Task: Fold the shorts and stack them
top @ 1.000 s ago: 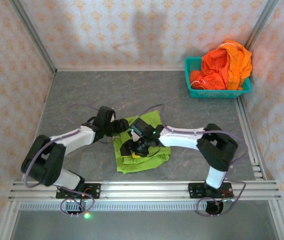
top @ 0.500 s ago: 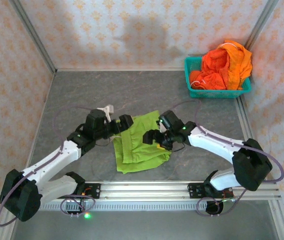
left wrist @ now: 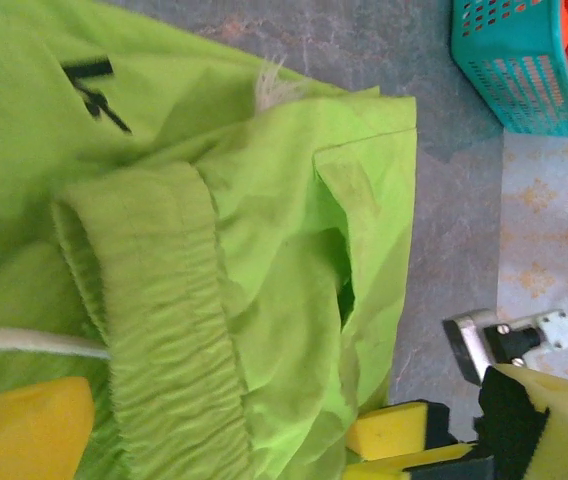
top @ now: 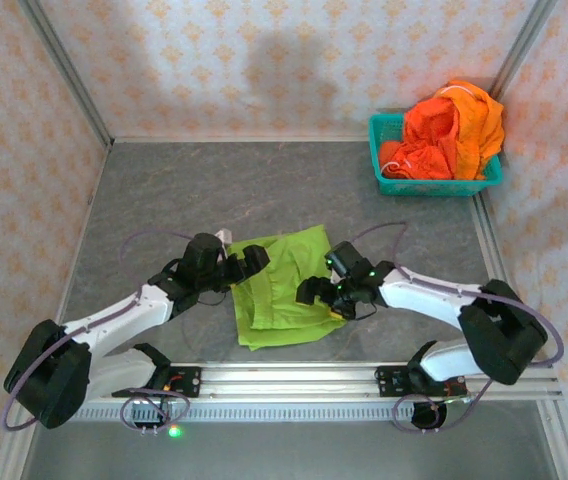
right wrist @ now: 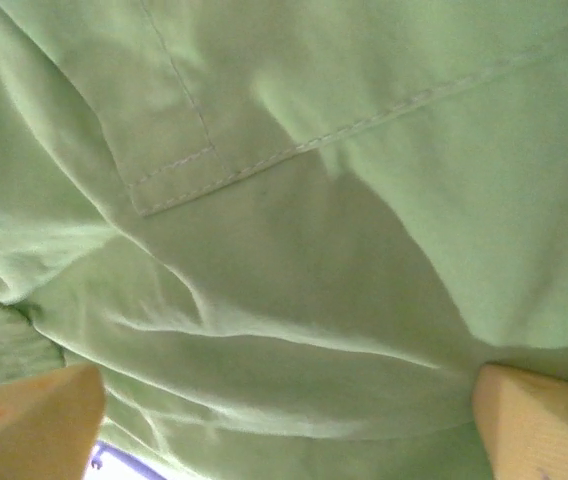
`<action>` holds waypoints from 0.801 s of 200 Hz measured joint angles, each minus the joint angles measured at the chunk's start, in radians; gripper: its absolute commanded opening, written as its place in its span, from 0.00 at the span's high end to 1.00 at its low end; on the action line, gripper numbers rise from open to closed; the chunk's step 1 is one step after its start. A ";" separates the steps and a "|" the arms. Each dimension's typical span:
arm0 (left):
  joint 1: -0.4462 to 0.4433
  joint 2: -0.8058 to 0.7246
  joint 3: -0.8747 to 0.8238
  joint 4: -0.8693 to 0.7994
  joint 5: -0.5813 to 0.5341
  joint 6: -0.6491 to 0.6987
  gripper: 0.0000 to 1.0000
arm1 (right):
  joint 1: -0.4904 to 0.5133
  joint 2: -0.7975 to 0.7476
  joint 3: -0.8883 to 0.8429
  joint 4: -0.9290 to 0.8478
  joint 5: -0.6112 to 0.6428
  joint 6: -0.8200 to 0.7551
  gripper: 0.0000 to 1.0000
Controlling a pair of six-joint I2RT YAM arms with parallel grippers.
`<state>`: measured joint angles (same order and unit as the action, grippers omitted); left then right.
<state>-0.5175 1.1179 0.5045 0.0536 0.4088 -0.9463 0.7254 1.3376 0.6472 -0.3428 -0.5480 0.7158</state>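
Grey tabletop (top: 184, 190): lime shorts (top: 282, 285) near front rail (top: 294, 378), basket (top: 434, 187) far right corner.

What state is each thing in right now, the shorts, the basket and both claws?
Lime green shorts: on the table, loosely folded, not gripped.
Teal basket: upright, piled full.
Orange shorts: heaped unfolded in the basket.
Left claw: open at the green shorts' left edge.
Right claw: open over their right edge.
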 measured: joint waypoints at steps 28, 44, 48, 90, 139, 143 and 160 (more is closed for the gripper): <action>0.000 -0.053 0.027 -0.040 -0.025 0.042 0.00 | -0.014 -0.073 0.130 -0.196 0.170 -0.103 0.00; 0.000 -0.068 0.045 -0.053 -0.032 0.068 0.00 | -0.058 -0.069 0.230 -0.261 0.241 -0.180 0.05; 0.000 -0.068 0.048 -0.056 -0.032 0.074 0.00 | -0.073 -0.064 0.252 -0.272 0.253 -0.198 0.07; 0.000 -0.070 0.080 -0.102 -0.044 0.127 0.00 | -0.189 0.101 0.351 -0.325 0.302 -0.363 0.27; 0.000 -0.070 0.085 -0.120 -0.051 0.145 0.00 | -0.212 0.281 0.376 -0.327 0.244 -0.446 0.50; 0.000 -0.070 0.085 -0.120 -0.051 0.145 0.00 | -0.212 0.289 0.377 -0.325 0.240 -0.454 0.52; 0.000 -0.070 0.085 -0.120 -0.051 0.145 0.00 | -0.212 0.321 0.381 -0.313 0.219 -0.458 0.65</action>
<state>-0.5171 1.0477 0.5900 -0.0662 0.3576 -0.8017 0.5133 1.6585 1.0283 -0.6559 -0.3294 0.2581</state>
